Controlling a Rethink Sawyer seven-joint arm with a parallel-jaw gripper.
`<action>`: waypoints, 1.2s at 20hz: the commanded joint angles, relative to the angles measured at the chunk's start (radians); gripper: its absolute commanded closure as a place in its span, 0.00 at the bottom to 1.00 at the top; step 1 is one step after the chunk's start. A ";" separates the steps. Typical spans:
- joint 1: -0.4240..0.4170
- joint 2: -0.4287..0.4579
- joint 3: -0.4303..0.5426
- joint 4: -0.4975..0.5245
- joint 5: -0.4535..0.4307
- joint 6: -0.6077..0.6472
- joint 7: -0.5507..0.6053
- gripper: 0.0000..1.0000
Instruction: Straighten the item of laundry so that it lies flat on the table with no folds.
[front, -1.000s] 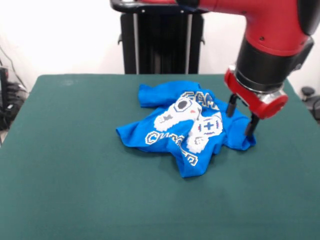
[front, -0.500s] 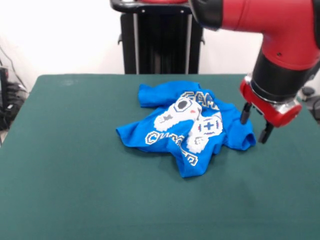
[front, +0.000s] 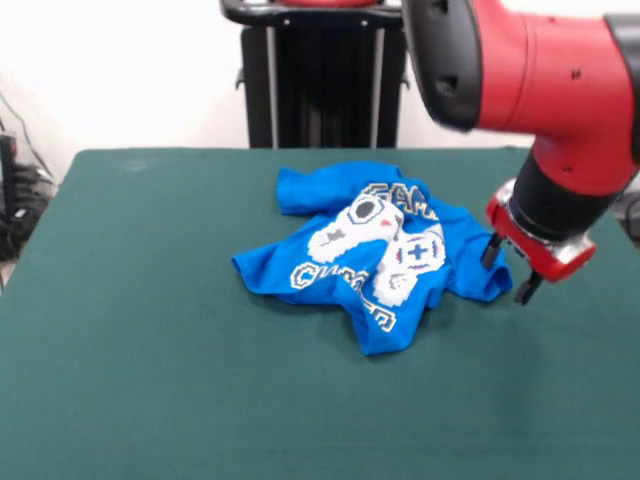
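Note:
The item of laundry (front: 375, 250), a bright blue T-shirt with a white game-controller print, lies crumpled and folded over itself in the middle of the green table (front: 150, 330). My gripper (front: 507, 270) hangs low at the shirt's right edge, open. One finger is at the cloth's right corner, the other just outside it over bare table. Nothing is held between the fingers.
A black stand (front: 320, 80) rises behind the table's far edge. Cables and dark gear (front: 20, 190) sit off the table's left side. The red arm (front: 550, 90) fills the upper right.
The gripper has moved right and slightly down, from over the shirt's right part to its right edge. The shirt has not moved.

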 joint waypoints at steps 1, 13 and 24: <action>0.042 0.050 0.024 0.083 0.040 -0.049 0.220 0.00; 0.043 0.038 0.064 0.138 0.076 -0.069 0.170 0.00; 0.045 0.053 0.074 0.118 0.126 -0.097 0.183 1.00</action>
